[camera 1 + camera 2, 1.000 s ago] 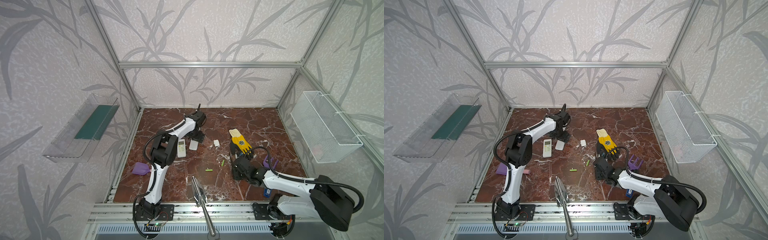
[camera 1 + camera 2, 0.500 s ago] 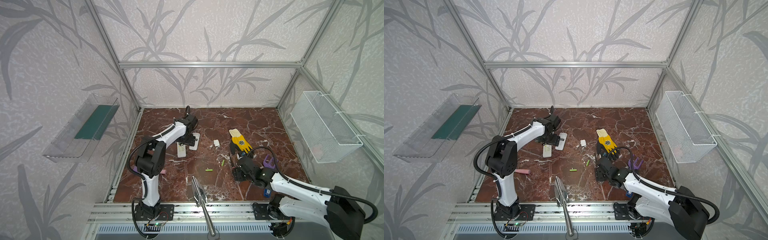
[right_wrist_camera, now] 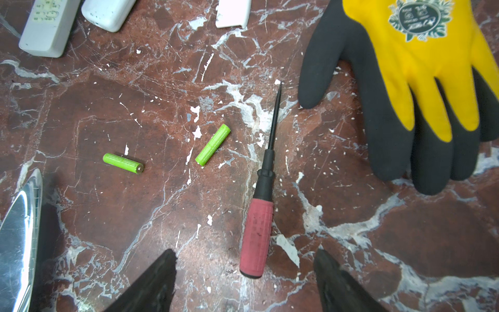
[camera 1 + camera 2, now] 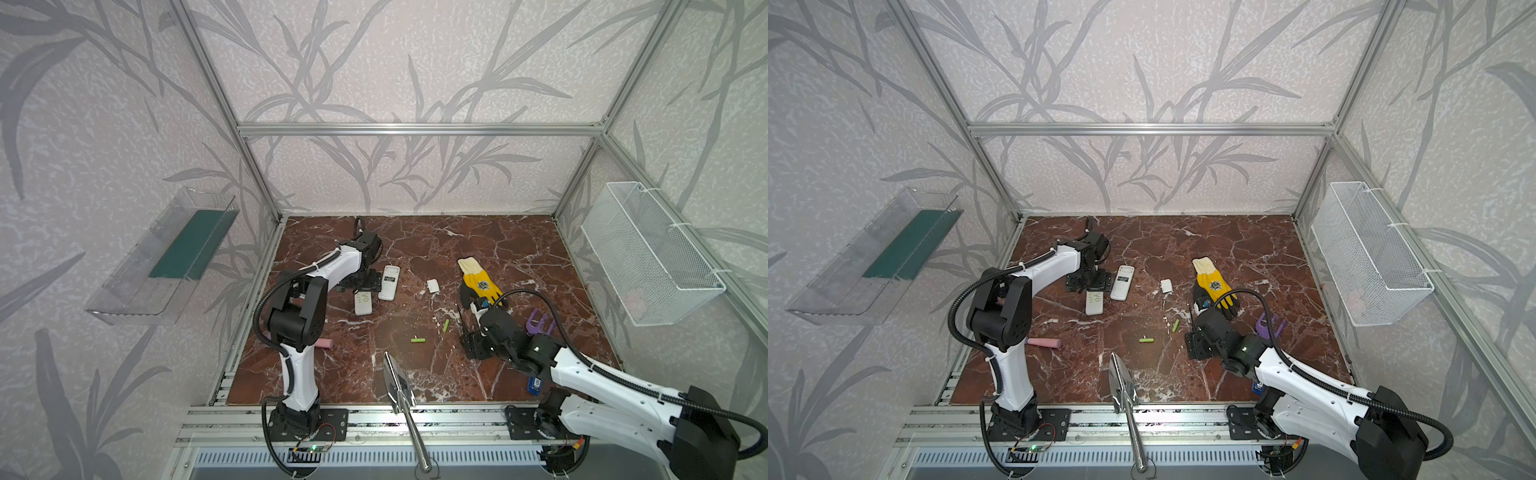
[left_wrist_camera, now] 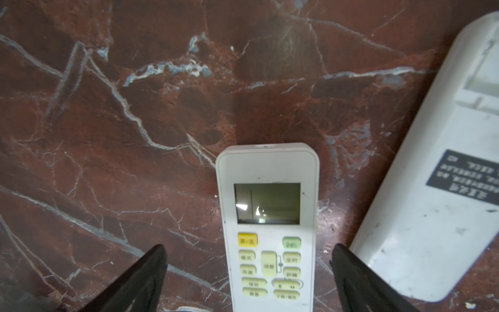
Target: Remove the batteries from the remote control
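Observation:
A small white remote control (image 5: 267, 229) lies buttons up, and my left gripper (image 5: 248, 251) stands open astride its button end, both fingers clear of it. Both top views show this remote (image 4: 363, 302) (image 4: 1094, 302) with the left gripper (image 4: 359, 284) over it. Beside it a larger remote control (image 4: 389, 282) (image 5: 432, 189) lies face down with its battery bay uncovered. Its white cover (image 4: 432, 286) lies apart. Two lime green batteries (image 3: 123, 163) (image 3: 213, 144) lie loose on the floor. My right gripper (image 3: 244, 256) is open and empty, near a pink-handled screwdriver (image 3: 256, 229).
A yellow-and-black glove (image 4: 478, 286) lies just beyond the right gripper (image 4: 468, 338), with a purple piece (image 4: 540, 324) to its right. A metal trowel (image 4: 397, 382) reaches in from the front edge. A pink cylinder (image 4: 322, 343) lies near the left arm. A wire basket (image 4: 648, 257) hangs on the right wall.
My left gripper has drawn back from the far side and moved over the small remote. The right gripper has risen slightly.

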You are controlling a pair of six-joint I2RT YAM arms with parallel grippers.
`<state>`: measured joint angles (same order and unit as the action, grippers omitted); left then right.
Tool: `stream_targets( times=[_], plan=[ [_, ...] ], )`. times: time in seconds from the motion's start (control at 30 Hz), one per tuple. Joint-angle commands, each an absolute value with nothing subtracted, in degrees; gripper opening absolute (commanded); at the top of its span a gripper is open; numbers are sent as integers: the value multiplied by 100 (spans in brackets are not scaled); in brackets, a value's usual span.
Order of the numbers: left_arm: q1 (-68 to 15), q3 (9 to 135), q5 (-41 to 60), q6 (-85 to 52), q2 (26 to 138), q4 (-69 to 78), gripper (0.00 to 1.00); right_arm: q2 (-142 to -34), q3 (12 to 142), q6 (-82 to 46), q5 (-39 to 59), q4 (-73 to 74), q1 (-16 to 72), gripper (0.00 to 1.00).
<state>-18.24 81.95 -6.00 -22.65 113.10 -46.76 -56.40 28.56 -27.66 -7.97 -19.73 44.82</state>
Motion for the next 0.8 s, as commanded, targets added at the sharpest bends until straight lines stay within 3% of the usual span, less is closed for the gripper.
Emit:
stream_targets(
  times=[0.0,0.17,0.3,0.5,0.77],
  plan=[
    [-1750,8314,-453,-2417,11501,-4652,93,-5620,2988,-2707,-731,-2046,4456,80],
    [-1683,8297,-269,-2438,11641,-4584,87,-5694,2988,-2699,-651,-1963,4456,79],
    [-1670,8206,-142,-2434,11655,-4520,69,-5756,2997,-2691,-624,-1891,4456,77],
    [-1661,8025,-25,-2441,11598,-4369,50,-5852,2992,-2613,-417,-1519,4456,74],
    [-1652,7889,-129,-2425,11271,-4342,36,-6089,3031,-2357,308,-637,4494,69]
  ],
)
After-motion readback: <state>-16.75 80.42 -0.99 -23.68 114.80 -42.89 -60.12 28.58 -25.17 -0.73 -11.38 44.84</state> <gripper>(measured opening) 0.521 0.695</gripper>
